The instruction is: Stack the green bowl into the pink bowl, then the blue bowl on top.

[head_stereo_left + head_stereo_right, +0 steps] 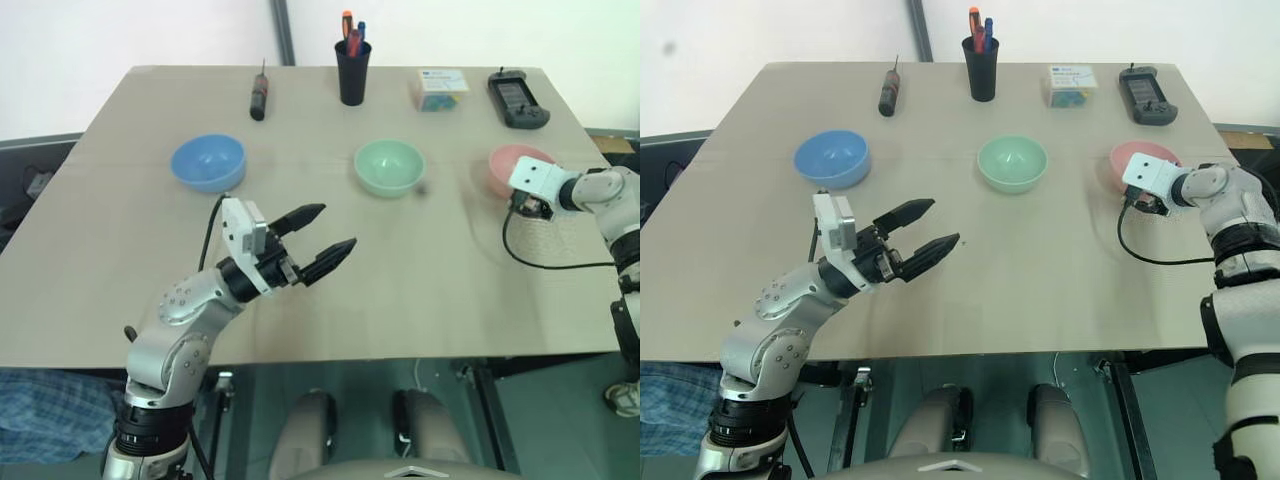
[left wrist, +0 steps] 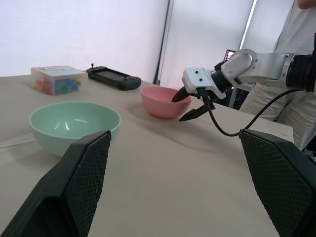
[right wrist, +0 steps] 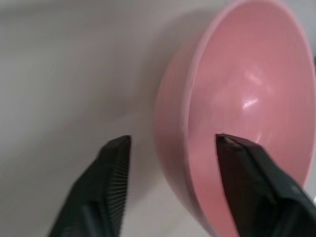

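Three bowls stand in a row on the table: the blue bowl (image 1: 207,160) on the left, the green bowl (image 1: 388,165) in the middle, the pink bowl (image 1: 515,160) on the right. My right gripper (image 3: 171,139) is open and straddles the pink bowl's near rim, with one finger inside the bowl and the other outside, a gap still between that finger and the wall. My left gripper (image 1: 338,226) hovers wide open over the table in front of the blue and green bowls, holding nothing.
Along the far edge lie a screwdriver (image 1: 259,100), a black pen cup (image 1: 352,72), a clear box of coloured bits (image 1: 441,88) and a black handheld device (image 1: 517,98). A person (image 2: 291,59) stands beyond the table's right side.
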`<state>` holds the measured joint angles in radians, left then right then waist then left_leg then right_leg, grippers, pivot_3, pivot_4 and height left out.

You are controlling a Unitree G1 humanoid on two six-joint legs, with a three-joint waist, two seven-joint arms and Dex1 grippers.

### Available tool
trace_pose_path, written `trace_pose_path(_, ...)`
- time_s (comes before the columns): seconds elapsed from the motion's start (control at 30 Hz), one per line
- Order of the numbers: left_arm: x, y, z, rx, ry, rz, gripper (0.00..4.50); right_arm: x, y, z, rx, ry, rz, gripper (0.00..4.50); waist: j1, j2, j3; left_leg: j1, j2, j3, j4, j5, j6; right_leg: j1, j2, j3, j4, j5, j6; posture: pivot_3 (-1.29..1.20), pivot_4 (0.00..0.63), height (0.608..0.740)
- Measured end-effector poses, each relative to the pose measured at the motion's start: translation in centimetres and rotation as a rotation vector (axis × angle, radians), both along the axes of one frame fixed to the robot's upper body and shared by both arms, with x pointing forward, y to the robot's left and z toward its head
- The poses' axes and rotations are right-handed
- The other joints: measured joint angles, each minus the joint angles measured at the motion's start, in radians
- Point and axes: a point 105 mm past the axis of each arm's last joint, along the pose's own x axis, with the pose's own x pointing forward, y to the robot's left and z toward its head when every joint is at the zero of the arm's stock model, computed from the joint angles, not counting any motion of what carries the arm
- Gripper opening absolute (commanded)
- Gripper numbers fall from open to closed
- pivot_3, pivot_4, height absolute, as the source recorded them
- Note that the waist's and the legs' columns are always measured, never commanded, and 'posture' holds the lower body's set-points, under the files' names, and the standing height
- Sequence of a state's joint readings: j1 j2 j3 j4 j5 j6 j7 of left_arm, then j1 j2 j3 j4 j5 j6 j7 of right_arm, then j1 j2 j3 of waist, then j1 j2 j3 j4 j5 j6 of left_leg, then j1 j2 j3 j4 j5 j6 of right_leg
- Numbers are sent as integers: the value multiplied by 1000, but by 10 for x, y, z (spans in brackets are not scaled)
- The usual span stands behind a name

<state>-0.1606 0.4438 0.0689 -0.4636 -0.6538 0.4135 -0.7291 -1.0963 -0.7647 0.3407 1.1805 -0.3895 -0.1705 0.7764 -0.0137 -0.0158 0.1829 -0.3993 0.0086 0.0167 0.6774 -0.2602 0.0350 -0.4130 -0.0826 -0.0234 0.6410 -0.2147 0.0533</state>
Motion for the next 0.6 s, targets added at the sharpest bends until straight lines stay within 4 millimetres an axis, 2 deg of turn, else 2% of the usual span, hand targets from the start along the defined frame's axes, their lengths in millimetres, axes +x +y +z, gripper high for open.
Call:
trace_pose_path(0.03, 0, 0, 0, 1, -4, -3, 4399, 0, -1, 0, -5, 3, -1, 990, 0, 0, 0, 0, 0, 0, 0, 0, 0, 0, 0, 0, 0, 0, 0, 0, 150, 740)
trace_pose_path(0.07, 0, 0, 0, 1, -5, -3, 4399, 0, -1, 0, -7, 3, -1, 853, -1, 0, 0, 0, 0, 0, 0, 0, 0, 0, 0, 0, 0, 0, 0, 0, 150, 740)
trace_pose_path(0.1, 0, 0, 1, 1, -7, -4, 4399, 0, -2, 0, -10, 4, 0, 380, -1, 0, 0, 0, 0, 0, 0, 0, 0, 0, 0, 0, 0, 0, 0, 0, 150, 740)
trace_pose_path(0.17, -1, 0, 1, 0, -11, -3, 4399, 0, -1, -2, -18, 13, 8, 72, -1, 0, 0, 1, 0, 0, -1, 0, 0, 0, 0, 1, 0, 0, 0, 0, 150, 740)
trace_pose_path(0.47, -1, 0, 1, 4, -17, -9, 4399, -2, 9, -3, -32, 34, 91, 72, -1, 0, 0, 1, 0, 0, -1, 0, 0, -1, 0, 2, 0, 0, 0, 0, 150, 740)
trace_pose_path(0.6, -2, 3, -1, 41, -19, -21, 4399, -13, 31, 6, -130, 112, 289, 72, -1, 0, 0, 1, 1, -1, -2, -1, 1, -2, 0, 3, 0, 0, 0, 0, 150, 740)
